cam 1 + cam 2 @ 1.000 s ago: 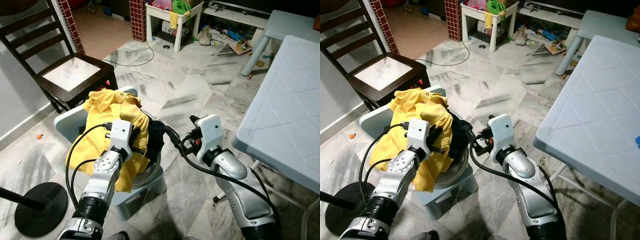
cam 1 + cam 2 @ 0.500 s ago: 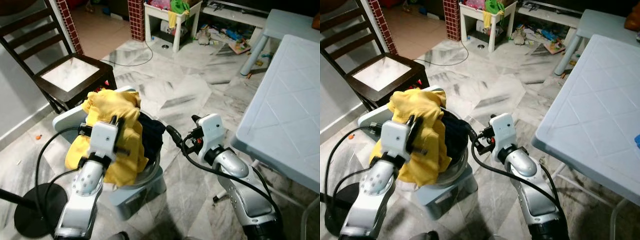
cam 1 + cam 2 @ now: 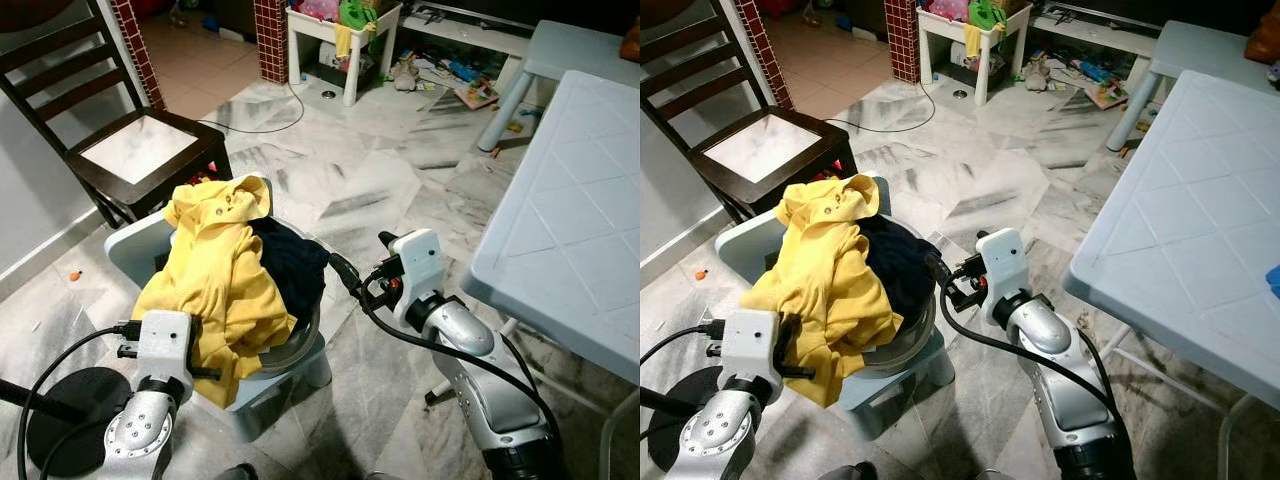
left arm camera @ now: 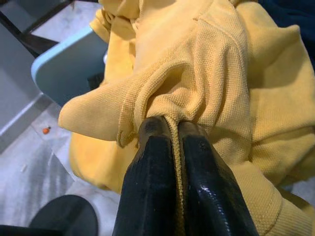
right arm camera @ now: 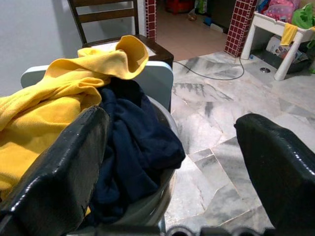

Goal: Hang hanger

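- The left tool [image 4: 170, 129] has its two fingers pinched together on a fold of the yellow shirt [image 3: 215, 285]; its arm sits low in the lower left of the left eye view, wrist pointing up toward the pile.
- The right tool [image 5: 172, 162] is spread wide with nothing between its fingers, held level just right of the basin [image 3: 908, 340], its arm bent up from the lower right.
- The shirt drapes over the basin's left rim and down its side; a dark garment [image 3: 290, 265] lies beside it inside the basin.
- The basin rests on a pale stool [image 3: 135, 245] at centre left.
- A dark chair [image 3: 120, 140] stands close behind at upper left; a round black base [image 3: 60, 425] lies at lower left.
- The worktop [image 3: 570, 230] edge runs down the right side; bare marble floor [image 3: 380, 180] lies between it and the stool.
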Motion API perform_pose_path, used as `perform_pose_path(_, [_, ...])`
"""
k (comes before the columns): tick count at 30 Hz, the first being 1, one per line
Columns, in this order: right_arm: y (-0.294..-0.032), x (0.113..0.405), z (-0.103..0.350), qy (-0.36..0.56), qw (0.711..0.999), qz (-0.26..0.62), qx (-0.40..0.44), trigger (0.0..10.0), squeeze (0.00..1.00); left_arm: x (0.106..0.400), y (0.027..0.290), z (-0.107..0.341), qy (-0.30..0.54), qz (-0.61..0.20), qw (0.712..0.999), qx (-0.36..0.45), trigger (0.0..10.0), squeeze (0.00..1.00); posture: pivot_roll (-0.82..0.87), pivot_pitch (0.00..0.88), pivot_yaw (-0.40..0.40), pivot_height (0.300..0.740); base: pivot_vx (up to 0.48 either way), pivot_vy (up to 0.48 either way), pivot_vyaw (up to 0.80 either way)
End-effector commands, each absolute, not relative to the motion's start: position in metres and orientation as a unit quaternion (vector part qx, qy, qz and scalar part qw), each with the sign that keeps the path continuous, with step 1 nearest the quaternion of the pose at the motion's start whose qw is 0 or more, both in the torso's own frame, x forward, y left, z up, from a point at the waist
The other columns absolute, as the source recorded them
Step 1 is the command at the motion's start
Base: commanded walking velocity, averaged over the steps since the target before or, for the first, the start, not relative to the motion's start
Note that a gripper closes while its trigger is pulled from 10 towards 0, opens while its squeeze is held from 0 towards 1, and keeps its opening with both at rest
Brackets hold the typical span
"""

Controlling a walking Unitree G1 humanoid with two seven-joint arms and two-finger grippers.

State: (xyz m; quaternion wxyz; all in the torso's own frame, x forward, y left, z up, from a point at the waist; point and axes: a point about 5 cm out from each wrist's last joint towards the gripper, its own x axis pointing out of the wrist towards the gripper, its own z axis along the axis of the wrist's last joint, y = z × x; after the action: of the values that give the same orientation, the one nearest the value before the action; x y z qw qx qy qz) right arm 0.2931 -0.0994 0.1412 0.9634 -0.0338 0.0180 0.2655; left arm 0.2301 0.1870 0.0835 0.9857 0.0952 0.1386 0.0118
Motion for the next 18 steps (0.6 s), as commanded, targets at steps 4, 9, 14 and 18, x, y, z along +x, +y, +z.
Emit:
perform_pose_path(4, [-0.100, 0.293, 0.141, 0.016, 0.964, 0.264, -0.038, 10.0, 0.00, 0.241, 0.192, 0.096, 0.132, 0.056, 0.986, 0.084, 10.0, 1.00, -0.06, 0.138, -0.028, 0.740, 0.000, 0.000, 0.00])
perform_pose_path(9, [-0.100, 0.292, 0.140, 0.016, 0.964, 0.264, -0.039, 10.0, 0.00, 0.246, 0.180, 0.115, 0.115, 0.088, 0.989, 0.015, 10.0, 1.00, -0.06, 0.138, -0.027, 0.740, 0.000, 0.000, 0.00])
perform_pose_path(14, [-0.097, 0.294, 0.141, 0.014, 0.962, 0.268, -0.040, 10.0, 0.00, 0.246, 0.165, 0.127, 0.107, 0.102, 0.988, -0.049, 10.0, 1.00, -0.05, 0.134, -0.029, 0.740, 0.000, 0.000, 0.00])
perform_pose_path(18, [-0.097, 0.295, 0.141, 0.014, 0.962, 0.270, -0.040, 10.0, 0.00, 0.243, 0.166, 0.129, 0.109, 0.122, 0.985, -0.062, 10.0, 1.00, -0.04, 0.130, -0.030, 0.740, 0.000, 0.000, 0.00])
